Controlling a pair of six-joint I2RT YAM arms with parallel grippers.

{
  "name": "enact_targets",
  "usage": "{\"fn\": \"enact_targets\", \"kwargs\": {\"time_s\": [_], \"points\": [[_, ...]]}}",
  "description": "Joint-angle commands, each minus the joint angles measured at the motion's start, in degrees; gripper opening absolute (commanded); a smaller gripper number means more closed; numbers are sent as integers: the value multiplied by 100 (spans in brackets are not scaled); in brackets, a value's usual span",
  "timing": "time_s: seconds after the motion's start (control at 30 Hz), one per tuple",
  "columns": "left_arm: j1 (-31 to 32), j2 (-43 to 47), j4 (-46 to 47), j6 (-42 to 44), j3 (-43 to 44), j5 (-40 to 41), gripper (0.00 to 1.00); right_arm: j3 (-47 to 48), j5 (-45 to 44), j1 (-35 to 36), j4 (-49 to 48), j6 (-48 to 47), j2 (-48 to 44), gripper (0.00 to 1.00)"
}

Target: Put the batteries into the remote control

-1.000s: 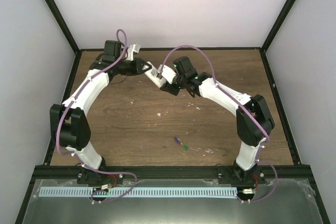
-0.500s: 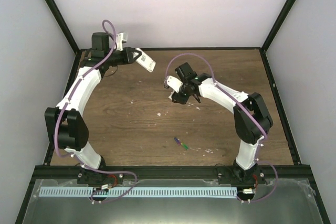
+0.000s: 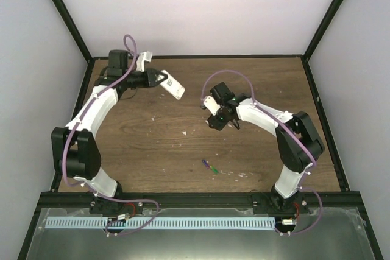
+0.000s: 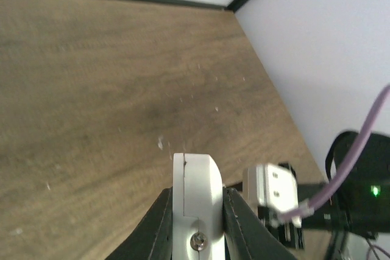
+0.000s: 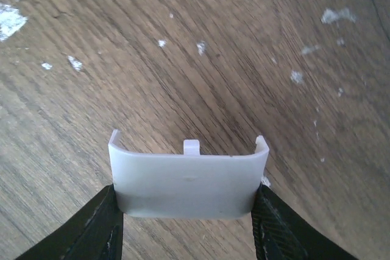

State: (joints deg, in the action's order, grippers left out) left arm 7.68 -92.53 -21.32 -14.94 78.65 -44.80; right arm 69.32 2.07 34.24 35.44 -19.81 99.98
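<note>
My left gripper is shut on the white remote control and holds it above the table at the back left. In the left wrist view the remote stands edge-on between the fingers of that gripper. My right gripper is near the table's middle, shut on a small white square piece with a little tab, held just above the wood across its width. The purple-blue battery and the green battery lie end to end on the table, nearer than both grippers.
The wooden table has white scuff marks and a black frame round it. White walls close in the back and sides. The right arm's wrist shows in the left wrist view.
The two grippers, together at the remote a second ago, have moved apart. The left one keeps the remote at the back left. The right one moved right and nearer with the white piece.
</note>
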Motion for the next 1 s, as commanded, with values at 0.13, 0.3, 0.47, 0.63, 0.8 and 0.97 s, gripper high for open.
{"fn": "enact_targets", "kwargs": {"time_s": [0.13,0.3,0.47,0.63,0.8,0.97], "points": [[-13,714,-83,193,-1073,-817,0,-444,-82,-489,-226,1224,-101,43],[114,998,-137,206,-1571,-1004,0,-498,-197,-740,-147,1678,118,43],[269,1141,-380,365,-1802,-1116,0,-498,-267,-851,-83,1890,311,44],[354,1211,-409,408,-1944,-1148,0,-553,-296,-901,-73,1911,443,47],[395,1235,-396,439,-1983,-1146,0,-586,-355,-901,-53,1911,384,55],[399,1217,-313,436,-1944,-1137,0,-610,-369,-901,-66,1835,73,61]]}}
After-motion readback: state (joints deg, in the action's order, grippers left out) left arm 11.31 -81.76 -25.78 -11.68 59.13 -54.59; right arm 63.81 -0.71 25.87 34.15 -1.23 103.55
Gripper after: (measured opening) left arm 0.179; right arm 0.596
